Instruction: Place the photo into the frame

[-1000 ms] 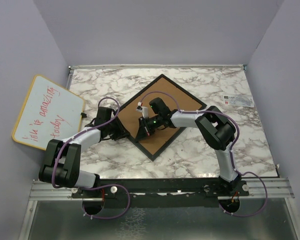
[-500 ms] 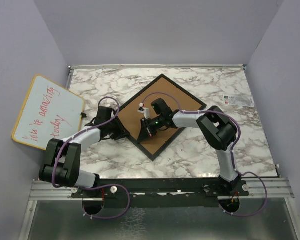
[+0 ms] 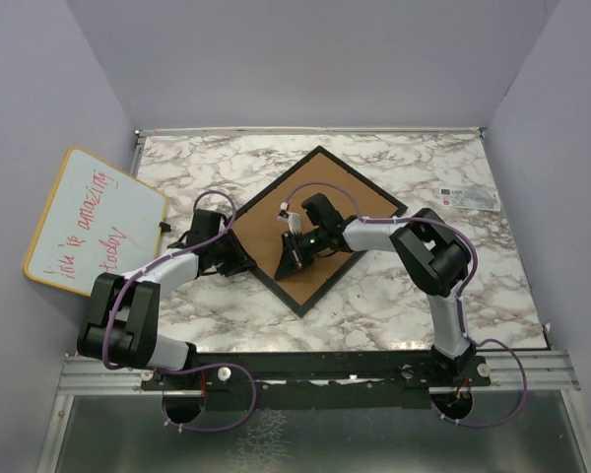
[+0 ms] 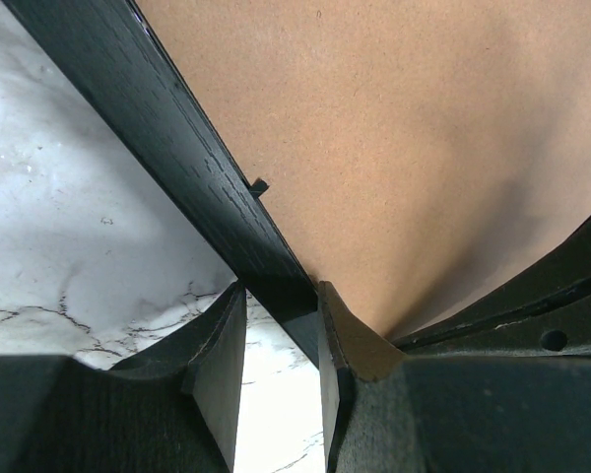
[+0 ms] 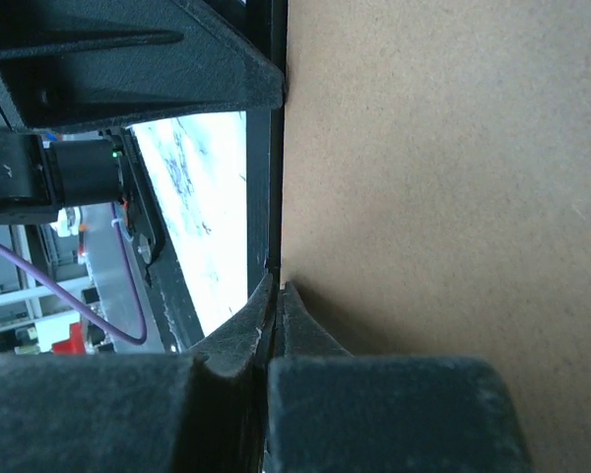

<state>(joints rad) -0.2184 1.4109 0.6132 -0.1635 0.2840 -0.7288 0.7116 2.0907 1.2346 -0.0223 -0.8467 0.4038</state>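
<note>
We look down on a white tabletop with grey marble veining (image 3: 394, 296), closed in on three sides by plain lavender walls (image 3: 305, 59) under soft, even light. A yellow-rimmed whiteboard with red handwriting (image 3: 94, 222) leans at its left edge, a small printed white card (image 3: 467, 197) lies near the far right corner, and a ribbed aluminium rail (image 3: 315, 374) runs along the near side.

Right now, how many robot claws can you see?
2. The left gripper clamps the frame by its black rail, on the left. The right gripper is shut, its tip where the brown backing board meets that rail. None hidden.
</note>
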